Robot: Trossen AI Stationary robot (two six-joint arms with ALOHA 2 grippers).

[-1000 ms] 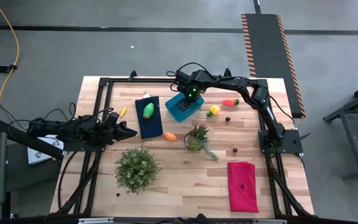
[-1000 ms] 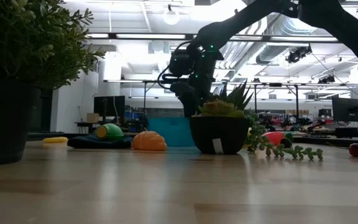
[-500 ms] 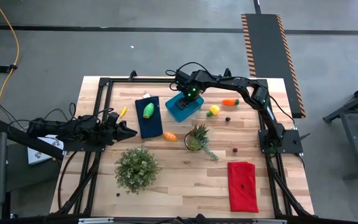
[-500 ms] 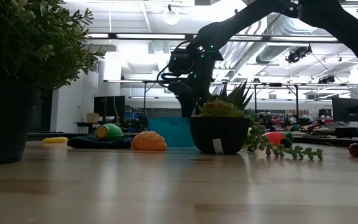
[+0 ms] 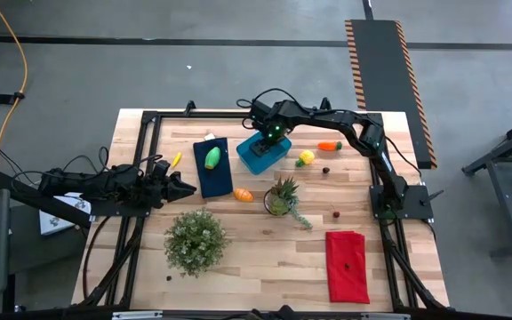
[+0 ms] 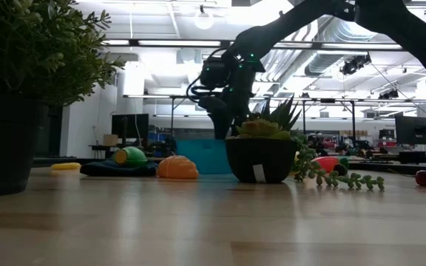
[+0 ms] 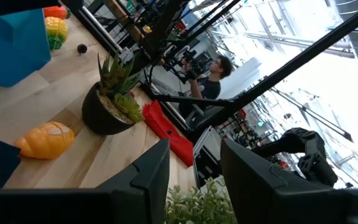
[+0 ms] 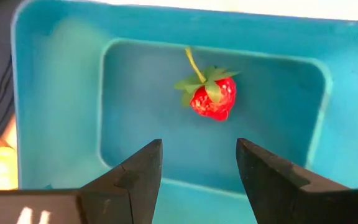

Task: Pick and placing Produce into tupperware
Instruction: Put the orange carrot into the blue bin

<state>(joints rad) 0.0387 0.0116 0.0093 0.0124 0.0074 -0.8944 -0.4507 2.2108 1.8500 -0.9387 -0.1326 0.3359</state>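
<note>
From above, the right gripper (image 5: 270, 140) hangs over the blue tupperware (image 5: 258, 156); the green oval (image 5: 212, 157) on the dark cloth (image 5: 204, 178), the orange oval (image 5: 244, 195), lemon (image 5: 306, 157) and carrot (image 5: 329, 146) lie outside it.

At table height, the tub (image 6: 203, 157) sits behind the spiky plant (image 6: 261, 151).

The left gripper (image 7: 194, 168), fingers apart and empty, waits near the table's left edge.

The right wrist view shows fingers spread, empty, above a strawberry (image 8: 212, 97) lying in the tub: one placed, several left.

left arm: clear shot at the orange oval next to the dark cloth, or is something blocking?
Probably yes. The left gripper sits at the dark blue cloth's near edge, jaws open, and the orange oval lies on bare wood just past it; the spiky plant stands farther on.
</note>
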